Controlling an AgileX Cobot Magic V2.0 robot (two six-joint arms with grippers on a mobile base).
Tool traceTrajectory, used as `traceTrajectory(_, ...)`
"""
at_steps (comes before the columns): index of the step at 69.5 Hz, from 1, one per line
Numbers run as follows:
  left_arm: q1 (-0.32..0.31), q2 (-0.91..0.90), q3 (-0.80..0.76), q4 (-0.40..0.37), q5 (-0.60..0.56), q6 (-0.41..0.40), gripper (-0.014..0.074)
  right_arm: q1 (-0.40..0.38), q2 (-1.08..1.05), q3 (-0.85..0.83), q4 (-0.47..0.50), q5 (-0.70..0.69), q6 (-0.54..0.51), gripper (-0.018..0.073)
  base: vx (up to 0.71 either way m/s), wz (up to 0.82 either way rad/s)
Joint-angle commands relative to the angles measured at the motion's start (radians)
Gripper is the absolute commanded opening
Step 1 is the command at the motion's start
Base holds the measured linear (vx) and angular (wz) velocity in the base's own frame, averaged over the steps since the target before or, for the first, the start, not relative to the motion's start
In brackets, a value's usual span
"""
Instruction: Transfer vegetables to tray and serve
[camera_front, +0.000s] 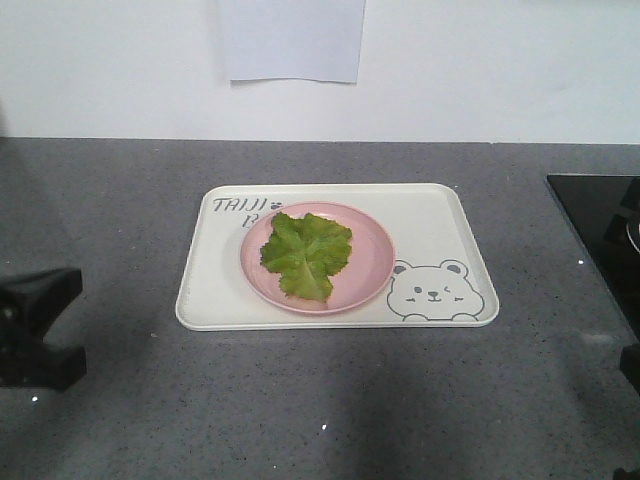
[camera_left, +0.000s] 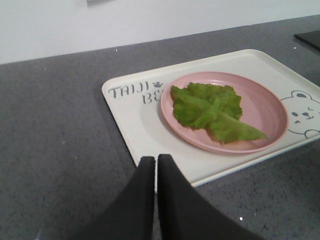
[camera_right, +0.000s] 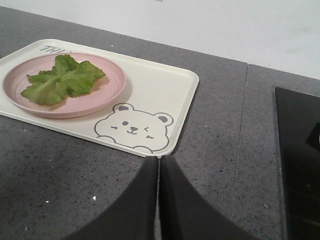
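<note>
The tray (camera_front: 440, 225) lies mid-frame on the grey counter (camera_front: 120, 200). On its left half sits a pink plate (camera_front: 368, 262), and the lettuce (camera_front: 305, 255) lies flat inside that plate, not on the bare tray. The bear drawing (camera_front: 432, 290) marks the tray's lower right corner. The left gripper (camera_left: 155, 161) and the right gripper (camera_right: 159, 162) both have their jaws pressed together, empty, raised above the counter on either side of the tray.

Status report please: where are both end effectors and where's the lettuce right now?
Left end effector shut, empty, raised left of tray. Right end effector shut, empty. Green ruffled lettuce leaf on round pink plate, on cream rectangular bear tray. Nothing blocking.
</note>
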Motion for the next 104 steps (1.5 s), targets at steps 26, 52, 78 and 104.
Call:
traceTrajectory(26,-0.005,-0.106,0.108,-0.057,-0.229,-0.01,-0.0007,0.0,-0.037,-0.006,0.016,-0.05,-0.004,-0.0006,0.0,0.0)
traceTrajectory(52,-0.005,-0.106,0.108,-0.057,-0.223,-0.004,-0.0007,0.0,-0.037,-0.006,0.016,-0.05,-0.004,-0.0006,0.0,0.0)
traceTrajectory(78,0.016,-0.107,0.198,-0.052,-0.37,0.041,-0.0007,0.0,-0.037,-0.006,0.016,-0.05,-0.004,-0.0006,0.0,0.0)
traceTrajectory(104,0.14,-0.212,0.548,-0.11,-0.656,0.02,-0.0006,0.0,-0.037,-0.006,0.016,-0.05,-0.004,-0.0006,0.0,0.0)
